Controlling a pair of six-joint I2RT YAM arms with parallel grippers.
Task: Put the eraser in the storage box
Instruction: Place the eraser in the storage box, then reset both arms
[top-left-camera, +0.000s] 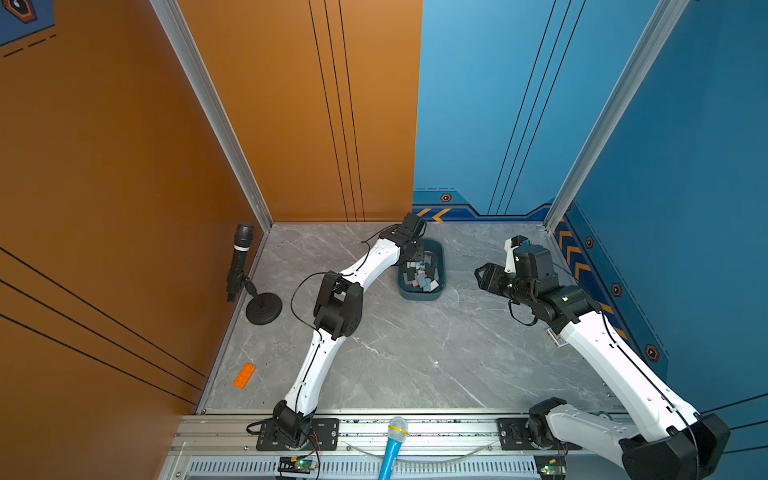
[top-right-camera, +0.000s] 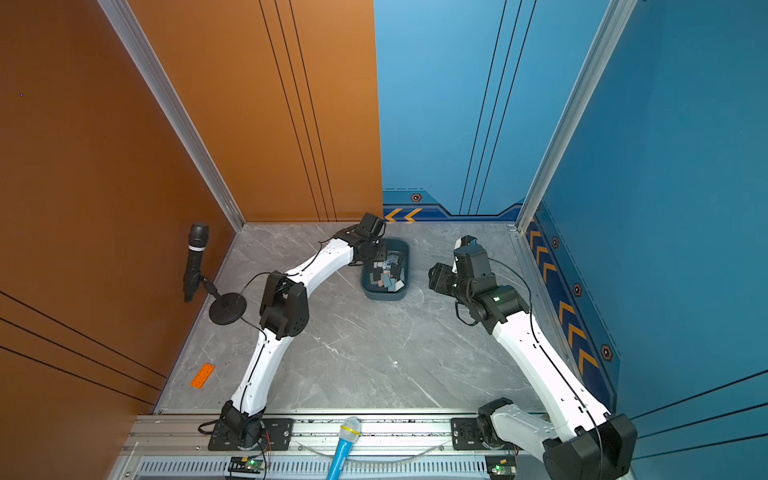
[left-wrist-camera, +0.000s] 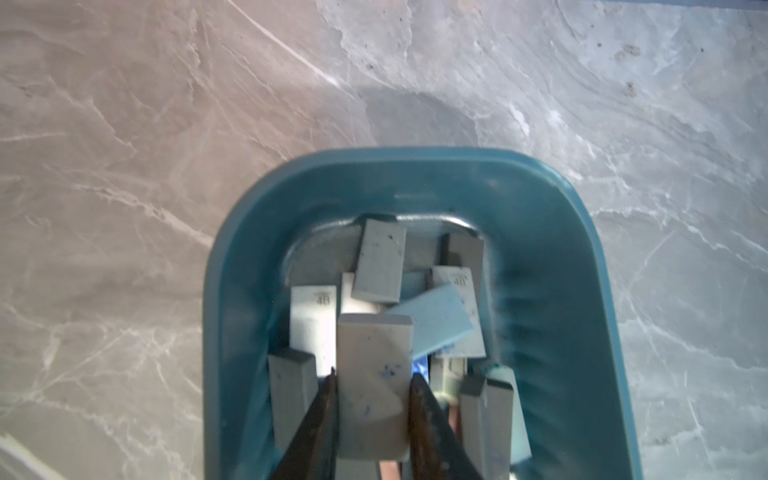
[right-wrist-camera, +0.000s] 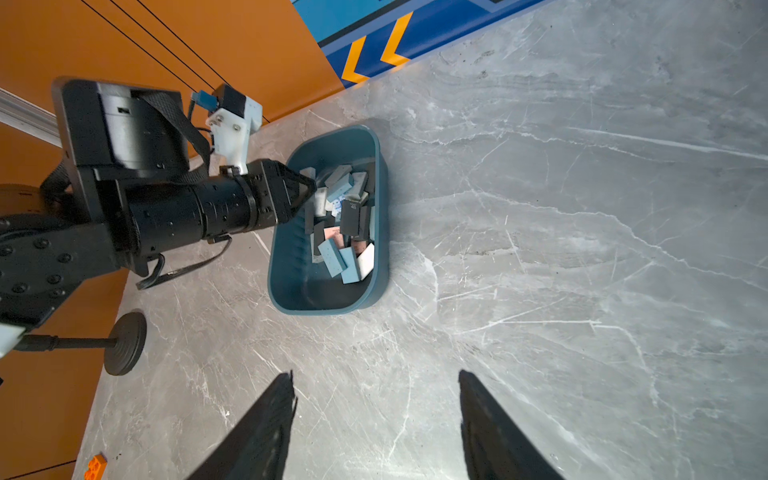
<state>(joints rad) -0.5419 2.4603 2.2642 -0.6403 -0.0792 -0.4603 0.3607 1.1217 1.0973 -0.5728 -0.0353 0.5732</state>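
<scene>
The storage box (top-left-camera: 419, 296) (top-right-camera: 384, 296), a dark teal tub, stands at the back middle of the grey marble table and holds several erasers (right-wrist-camera: 345, 224) in grey, blue, white and black. My left gripper (left-wrist-camera: 374, 374) reaches down into the far end of the box (left-wrist-camera: 415, 166). It is shut on a grey eraser (left-wrist-camera: 372, 407) with blue specks, held just above the pile. My right gripper (right-wrist-camera: 376, 374) hangs open over bare table to the right of the box (right-wrist-camera: 316, 305), with nothing between its fingers. In both top views it (top-left-camera: 480, 276) points toward the box.
A black microphone on a round stand (top-left-camera: 249, 282) is at the left wall. An orange toy brick (top-left-camera: 244, 375) lies near the front left corner. A blue microphone (top-left-camera: 392, 444) pokes up at the front rail. Walls close the table on three sides.
</scene>
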